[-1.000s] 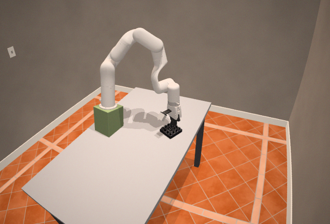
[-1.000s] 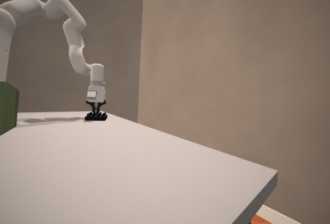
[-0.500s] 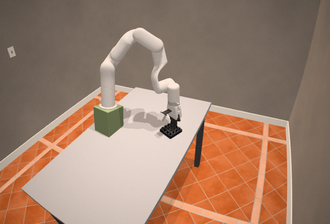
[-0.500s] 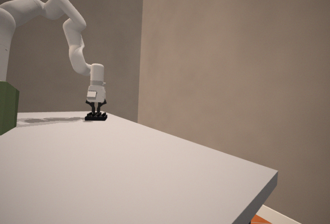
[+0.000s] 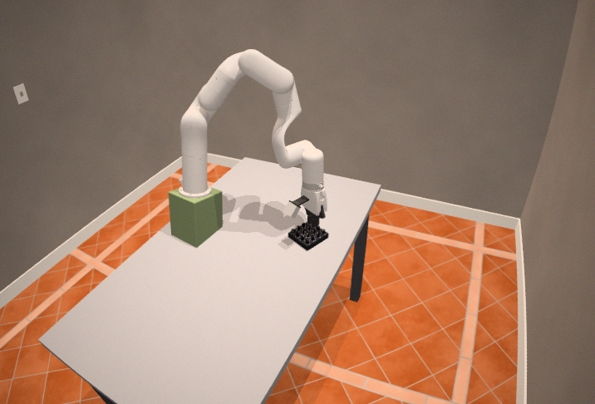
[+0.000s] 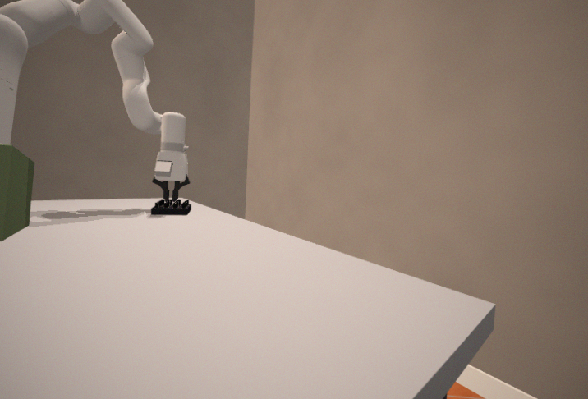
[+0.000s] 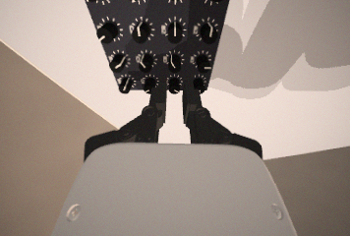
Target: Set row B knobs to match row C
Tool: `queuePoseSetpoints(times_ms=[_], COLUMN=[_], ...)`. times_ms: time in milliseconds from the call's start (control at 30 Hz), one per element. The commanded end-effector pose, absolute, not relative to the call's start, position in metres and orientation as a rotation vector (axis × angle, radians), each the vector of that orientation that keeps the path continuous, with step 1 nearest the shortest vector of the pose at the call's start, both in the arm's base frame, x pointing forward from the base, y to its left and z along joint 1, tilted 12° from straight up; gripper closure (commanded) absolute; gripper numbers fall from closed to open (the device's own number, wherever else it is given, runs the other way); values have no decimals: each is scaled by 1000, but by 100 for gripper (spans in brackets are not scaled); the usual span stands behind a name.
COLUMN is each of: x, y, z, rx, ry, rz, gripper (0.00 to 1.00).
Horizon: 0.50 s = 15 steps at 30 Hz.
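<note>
The black knob box [image 5: 310,237] stands on its feet on the white table near the far right edge. It also shows in the exterior view [image 6: 171,207] and in the wrist view [image 7: 162,31], with four rows of black knobs with white lines. My gripper [image 5: 313,220] points straight down over the box's far edge. In the wrist view the two fingers stand slightly apart on either side of the third knob from the left [image 7: 174,83] in the row at that edge, with a small gap to it. The printed names are too small to read.
The green pedestal [image 5: 195,216] carrying the arm's base stands on the table to the left of the box. The table's right edge [image 5: 372,206] runs close to the right of the box. The arm's shadow lies on the table beside the box.
</note>
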<state>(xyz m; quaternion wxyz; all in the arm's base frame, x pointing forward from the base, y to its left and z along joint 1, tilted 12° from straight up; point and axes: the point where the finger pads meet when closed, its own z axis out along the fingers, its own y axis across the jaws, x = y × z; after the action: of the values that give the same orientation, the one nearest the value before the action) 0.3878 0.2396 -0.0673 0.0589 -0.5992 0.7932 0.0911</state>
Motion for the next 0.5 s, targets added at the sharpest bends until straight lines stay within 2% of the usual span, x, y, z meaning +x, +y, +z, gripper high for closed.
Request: queuePoseSetpoints(times_ms=[0, 467], x=[390, 390], y=[238, 233], z=[-57, -34], rx=[-1811, -1811], ry=[2399, 2399], rz=[274, 274], gripper=[81, 81])
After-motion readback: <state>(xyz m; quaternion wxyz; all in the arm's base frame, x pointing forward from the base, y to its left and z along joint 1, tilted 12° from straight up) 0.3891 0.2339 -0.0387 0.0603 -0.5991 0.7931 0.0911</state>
